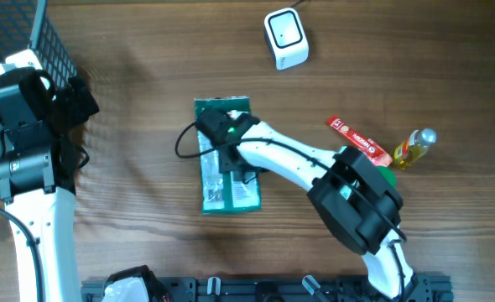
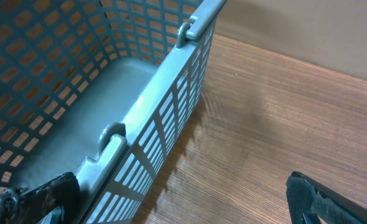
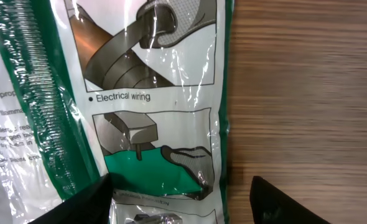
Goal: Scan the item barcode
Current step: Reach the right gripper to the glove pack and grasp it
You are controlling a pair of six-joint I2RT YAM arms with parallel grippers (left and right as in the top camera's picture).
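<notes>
Overhead view of a wooden worktop (image 1: 147,84). A green and clear packet (image 1: 231,197) lies flat near the middle. The white scanner (image 1: 285,38) sits well apart from it, at the far edge. The right tool (image 3: 180,186) hangs low over the packet with its fingers (image 3: 84,205) apart, one above the plastic and one above bare wood, so the packet's long edge lies between them. Nothing is gripped. The left tool (image 2: 180,186) hovers by the wall of a blue-grey basket (image 2: 152,118), spread wide and empty.

The step in hand looks like picking up the packet. A good grip would take the edge squarely, pinching the stiffer printed card rather than loose film, which may slip or crumple. No barcode shows on the upward face, so it is probably underneath. The packet would then need turning so that side meets the scanner's window.

Readable writing: "Electrical wiring" beside a bullet, under a drawing of wrapped cable. Small print along the left side is cut off and unreadable. A red packet (image 1: 358,140) to the right carries white lettering too small to read.
</notes>
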